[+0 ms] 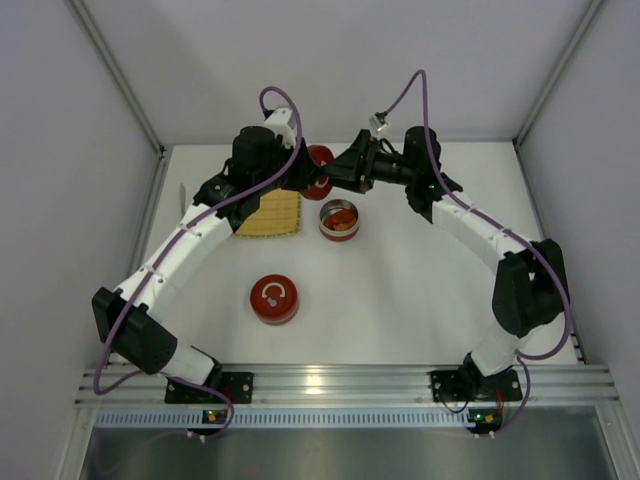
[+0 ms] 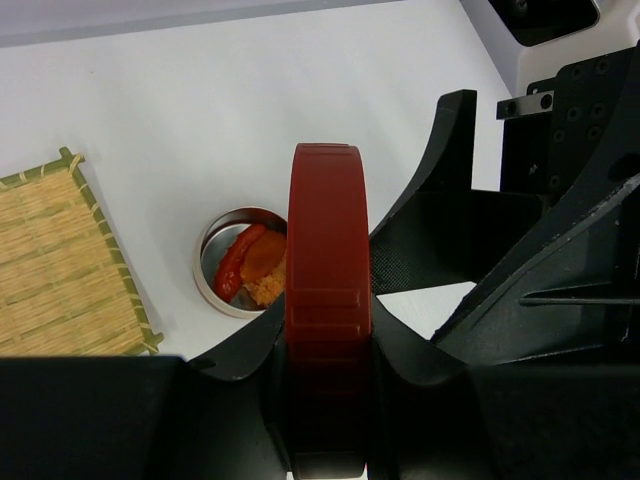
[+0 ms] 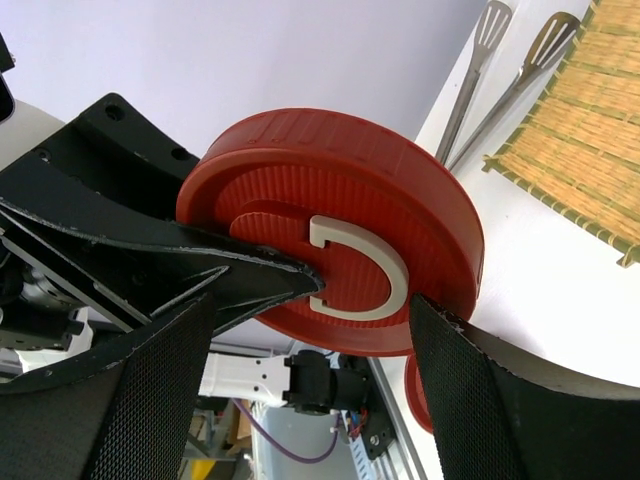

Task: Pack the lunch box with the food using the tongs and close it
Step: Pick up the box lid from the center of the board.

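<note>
Presently held: 1 red lid (image 3: pixel 330 190), on edge above the table (image 1: pixel 420 290).
Left gripper (image 2: pixel 328 350): pinching the lid across its 2 faces.
Right gripper (image 3: pixel 312 330): spread, 1 finger either side of the lid; contact unclear.
Tongs (image 3: pixel 480 70): flat on the table beside yellow mat (image 3: pixel 580 130), apart from both grippers.
Food (image 2: pixel 250 265): red and orange pieces in round tin (image 2: pixel 205 250), below the lid.
Second red lid (image 1: pixel 273 299): nearer the arm bases.

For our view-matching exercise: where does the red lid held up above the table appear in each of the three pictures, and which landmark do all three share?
Top external: the raised red lid sits upper centre, up and right of the yellow mat.
Left wrist: the lid is edge-on at centre, reaching the bottom edge.
Right wrist: the lid is face-on at centre, its white handle showing.
Shared landmark: the yellow mat, seen in all three.
</note>
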